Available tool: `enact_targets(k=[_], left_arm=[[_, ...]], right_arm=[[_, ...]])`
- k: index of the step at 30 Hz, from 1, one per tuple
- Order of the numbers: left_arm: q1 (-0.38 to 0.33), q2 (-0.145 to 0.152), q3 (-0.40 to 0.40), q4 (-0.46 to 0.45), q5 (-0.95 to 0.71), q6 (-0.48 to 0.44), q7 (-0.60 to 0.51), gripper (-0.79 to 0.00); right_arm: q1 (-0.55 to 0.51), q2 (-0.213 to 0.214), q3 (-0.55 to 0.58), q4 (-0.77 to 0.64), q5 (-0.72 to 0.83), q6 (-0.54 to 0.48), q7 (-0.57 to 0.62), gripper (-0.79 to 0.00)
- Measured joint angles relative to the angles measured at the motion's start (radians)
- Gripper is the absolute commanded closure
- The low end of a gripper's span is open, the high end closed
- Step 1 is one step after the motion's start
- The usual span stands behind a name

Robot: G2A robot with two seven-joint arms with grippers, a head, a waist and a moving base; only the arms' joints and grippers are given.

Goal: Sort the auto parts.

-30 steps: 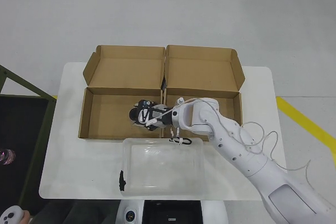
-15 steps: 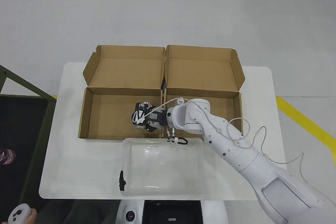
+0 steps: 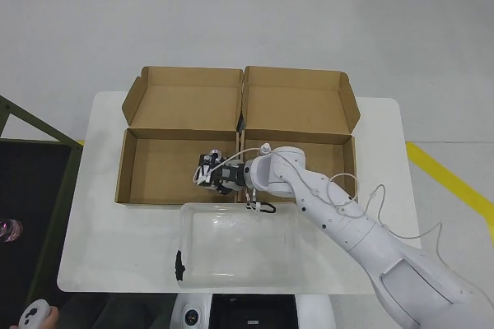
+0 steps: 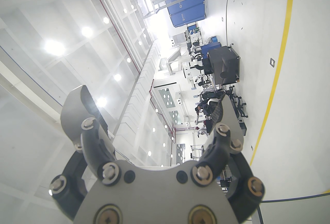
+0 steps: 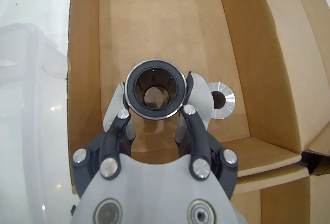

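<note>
My right gripper (image 5: 156, 85) is shut on a black cylindrical bearing (image 5: 156, 64), holding it end-on above the floor of the left cardboard box (image 5: 165, 29). A silver flanged ring (image 5: 224, 100) lies on the box floor, close beside one finger. From the top view, the right gripper (image 3: 207, 173) hangs over the right end of the left box (image 3: 152, 169). My left gripper (image 4: 150, 101) points across the hall, tilted slightly up, open, with nothing between its fingers.
A second open cardboard box (image 3: 313, 156) adjoins on the right. A clear plastic bin (image 3: 239, 243) sits on the white table (image 3: 99, 230) in front of both boxes, with a small black piece (image 3: 179, 265) at its left rim. The box flaps stand up behind.
The right gripper has shifted slightly leftward over the left box, still holding the bearing; the arm's elbow has swung in closer.
</note>
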Motion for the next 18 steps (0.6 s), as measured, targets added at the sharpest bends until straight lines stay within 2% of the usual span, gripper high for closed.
enact_targets(k=[7, 13, 16, 18], left_arm=[[0.0, 0.0, 0.0, 0.0, 0.0, 0.0, 0.0, -0.785], [0.0, 0.0, 0.0, 0.0, 0.0, 0.0, 0.0, -0.785], [0.0, 0.0, 0.0, 0.0, 0.0, 0.0, 0.0, -0.785], [0.0, 0.0, 0.0, 0.0, 0.0, 0.0, 0.0, -0.785]], right_arm=[[-0.001, -0.005, 0.004, 0.004, -0.013, -0.006, 0.009, -0.326], [-0.003, -0.008, 0.011, -0.007, -0.019, -0.013, 0.016, -0.376], [-0.005, -0.008, 0.016, -0.019, -0.019, -0.02, 0.02, -0.453], [-0.007, -0.008, 0.02, -0.028, -0.02, -0.023, 0.024, -0.462]])
